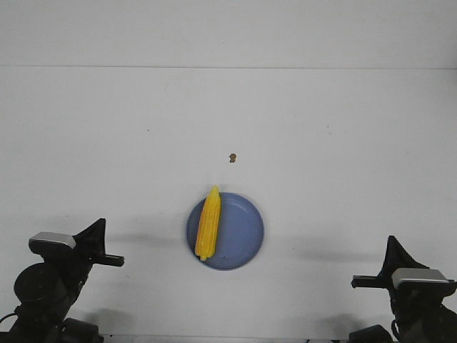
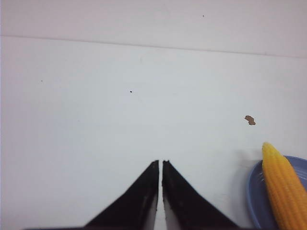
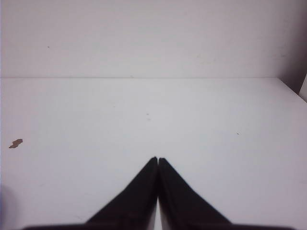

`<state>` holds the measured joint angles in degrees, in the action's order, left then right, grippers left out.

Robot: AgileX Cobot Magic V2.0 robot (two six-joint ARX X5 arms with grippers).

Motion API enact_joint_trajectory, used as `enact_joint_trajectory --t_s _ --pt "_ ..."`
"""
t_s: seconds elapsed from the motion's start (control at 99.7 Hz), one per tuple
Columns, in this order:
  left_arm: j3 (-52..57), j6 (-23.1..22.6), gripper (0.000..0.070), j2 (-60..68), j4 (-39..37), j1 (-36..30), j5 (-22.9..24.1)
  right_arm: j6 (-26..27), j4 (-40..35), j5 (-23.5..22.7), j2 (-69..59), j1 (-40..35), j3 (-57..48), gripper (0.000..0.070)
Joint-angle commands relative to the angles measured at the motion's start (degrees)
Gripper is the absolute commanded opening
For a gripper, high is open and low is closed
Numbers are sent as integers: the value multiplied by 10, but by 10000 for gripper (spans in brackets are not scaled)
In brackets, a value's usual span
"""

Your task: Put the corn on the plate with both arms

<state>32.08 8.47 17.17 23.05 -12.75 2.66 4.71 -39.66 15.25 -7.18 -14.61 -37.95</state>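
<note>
The yellow corn [image 1: 208,223] lies lengthwise on the left half of the round periwinkle-blue plate [image 1: 243,232], its tip over the far rim. In the left wrist view the corn [image 2: 285,189] and the plate rim [image 2: 253,194] show at the edge. My left gripper [image 1: 116,261] is at the near left corner, well left of the plate, shut and empty; it shows in its wrist view [image 2: 160,164]. My right gripper [image 1: 359,282] is at the near right corner, well right of the plate, shut and empty, as its wrist view [image 3: 157,160] shows.
A tiny brown speck [image 1: 232,158] lies on the white table beyond the plate; it also shows in the left wrist view [image 2: 250,120] and the right wrist view [image 3: 16,143]. The table's far edge meets a white wall.
</note>
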Motion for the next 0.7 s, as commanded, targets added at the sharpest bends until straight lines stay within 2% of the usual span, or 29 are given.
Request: enact_joint_trajectory --t_s 0.0,0.08,0.15,0.211,0.421,0.692 --pt "7 2 16 0 -8 0 0 -3 6 2 0 -2 -3 0" --pt "7 -3 11 0 -8 0 1 -2 6 2 0 -2 -3 0" --pt "7 -47 12 -1 -30 0 44 -3 6 2 0 -2 -3 0" --pt "6 -63 13 -7 -50 0 69 -3 6 2 0 -2 -3 0" --pt "-10 -62 13 -49 -82 1 69 -3 6 2 0 -2 -3 0" --pt "-164 -56 13 -125 -244 15 68 -2 6 2 0 -2 -3 0"
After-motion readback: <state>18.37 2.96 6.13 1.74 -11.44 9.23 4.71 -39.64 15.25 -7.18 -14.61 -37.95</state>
